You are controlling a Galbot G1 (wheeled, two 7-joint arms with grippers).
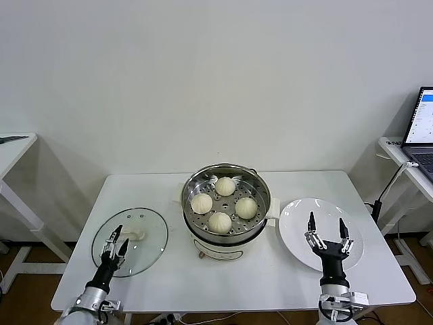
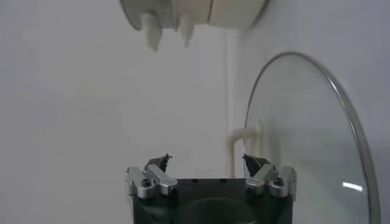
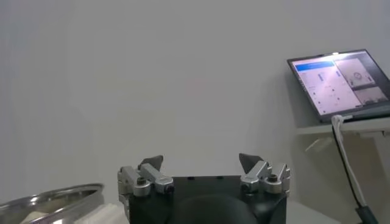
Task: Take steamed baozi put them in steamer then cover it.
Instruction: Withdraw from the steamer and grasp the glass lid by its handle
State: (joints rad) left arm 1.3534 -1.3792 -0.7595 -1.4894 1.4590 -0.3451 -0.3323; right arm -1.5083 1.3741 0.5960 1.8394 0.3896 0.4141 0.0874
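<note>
On the left of the white tabletop (image 1: 169, 274) lies a round clear glass lid (image 1: 141, 250), flat, with its white handle (image 1: 132, 235) near the middle. The left gripper (image 1: 116, 244) hovers over the lid's near-left part, its fingers spread apart and holding nothing. In the left wrist view the same gripper (image 2: 208, 161) shows its two dark tips wide apart, with the lid's metal rim (image 2: 341, 91) curving beside it and the white handle (image 2: 241, 141) just beyond the tips.

At the middle of the tabletop stands the steamer (image 1: 226, 211), a shiny steel pot on a white base, uncovered. All four steamed baozi (image 1: 220, 221) sit on its perforated tray: one at the far side, one left, one right and one nearest the robot, close together but apart from one another. In the left wrist view the steamer's white base (image 2: 195, 12) is seen far off.

To the right of the steamer, just beside it, lies a flat white plate (image 1: 298, 223). The right gripper (image 1: 327, 234) hangs above the plate, fingers wide open, empty. In the right wrist view that gripper (image 3: 201, 162) is likewise open, the steamer's rim (image 3: 52, 201) at one edge.

Far right, on a separate side table (image 1: 396, 149), stands an open laptop (image 1: 421, 128), also seen in the right wrist view (image 3: 341, 82).
</note>
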